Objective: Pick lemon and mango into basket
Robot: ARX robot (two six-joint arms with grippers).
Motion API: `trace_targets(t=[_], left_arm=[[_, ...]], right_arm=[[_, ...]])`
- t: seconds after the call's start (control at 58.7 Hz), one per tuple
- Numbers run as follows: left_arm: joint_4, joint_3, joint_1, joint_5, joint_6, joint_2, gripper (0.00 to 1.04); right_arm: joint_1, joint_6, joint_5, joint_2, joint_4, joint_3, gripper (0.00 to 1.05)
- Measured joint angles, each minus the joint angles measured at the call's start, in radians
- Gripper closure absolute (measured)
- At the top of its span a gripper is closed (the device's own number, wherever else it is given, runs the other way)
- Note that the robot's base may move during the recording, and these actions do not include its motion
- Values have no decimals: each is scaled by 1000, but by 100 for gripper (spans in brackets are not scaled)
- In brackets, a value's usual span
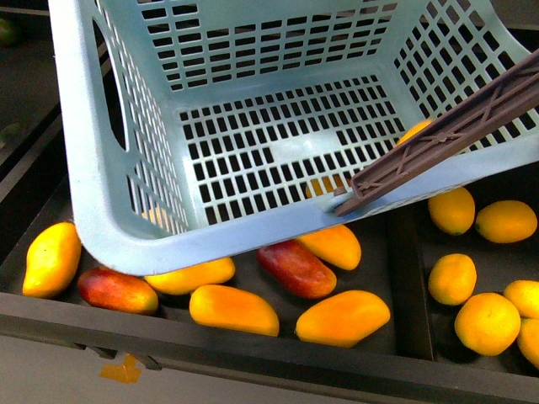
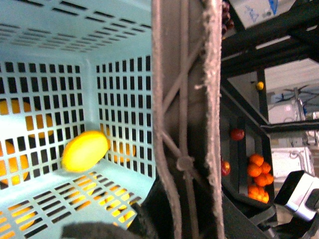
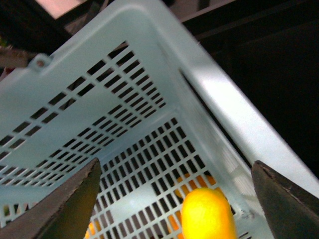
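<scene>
The pale blue-green basket hangs tilted over the fruit bins. Its brownish handle crosses its right corner. My left gripper is shut on that handle, which fills the middle of the left wrist view. A yellow lemon is inside the basket, near a wall corner. My right gripper is open above the basket floor, with the lemon between its spread fingers and touching neither. Orange-yellow mangoes lie in the bin below the basket. Neither gripper shows in the front view.
Dark red mangoes lie among the orange-yellow ones. A divider separates them from a bin of yellow-orange oval fruits on the right. The bin's dark front edge runs below. Tangerines sit on shelving in the left wrist view.
</scene>
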Motion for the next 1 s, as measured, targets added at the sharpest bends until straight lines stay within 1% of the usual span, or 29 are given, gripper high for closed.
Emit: trace_targets(t=[0.068,0.102,0.17,0.187,0.204,0.255,0.34,0.392,0.46,0.494,0.545,0.562,0.664,1.004], left_arm=[[0,0,0,0,-1,0,99],[0,0,0,-1,-1,0,99],[0,0,0,-7,1,0,99],[0,0,0,-7,2,0,99],[0,0,0,-6,3,0,99],[0,0,0,-3,3,0,99],[0,0,0,-2,2,0,99],[0,1,0,-2,3,0,99],[0,1,0,-2,3,0,99],[0,1,0,-2,2,0,99],[0,1,0,-2,3,0,99],[0,1,0,-2,3,0,99],[0,1,0,-2,2,0,99],[0,1,0,-3,3,0,99]], right_arm=[[-14,8,19,-24,-2,-12,9],[-19,-45,59,-27,100,-45,14],[-25,-180,67,-41,292,-123,25],[-26,-216,66,-45,316,-136,26],[-28,-261,66,-53,359,-162,30],[-34,-346,58,-79,428,-218,38],[-45,-433,45,-134,458,-287,52],[-58,-468,39,-183,465,-345,66],[-68,-486,31,-229,465,-398,81],[-76,-491,23,-261,463,-430,90],[-107,-497,-32,-297,457,-458,100],[-112,-498,-36,-303,456,-463,102],[-137,-506,-36,-366,437,-505,103],[-139,-507,-40,-586,315,-607,103]])
